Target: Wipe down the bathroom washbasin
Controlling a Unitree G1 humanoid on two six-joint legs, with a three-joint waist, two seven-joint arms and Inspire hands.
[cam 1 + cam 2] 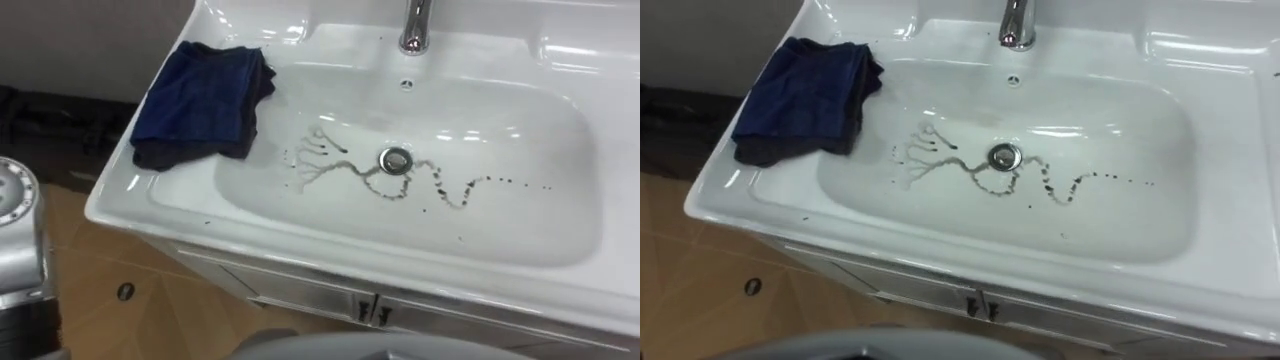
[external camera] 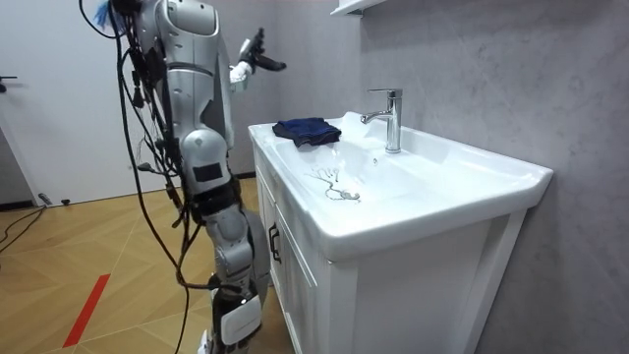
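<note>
while squiggly stains cross the basin, rumpled cloth drapes its rim.

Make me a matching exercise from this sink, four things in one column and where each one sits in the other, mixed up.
Things
1. blue cloth
2. faucet
3. drain
4. dark trail

Places
A. upright on the back rim of the basin
B. winding across the bowl's floor
C. bunched on the rim at the robot's left
D. set in the middle of the bowl's floor

Pairs: 1-C, 2-A, 3-D, 4-B.
</note>
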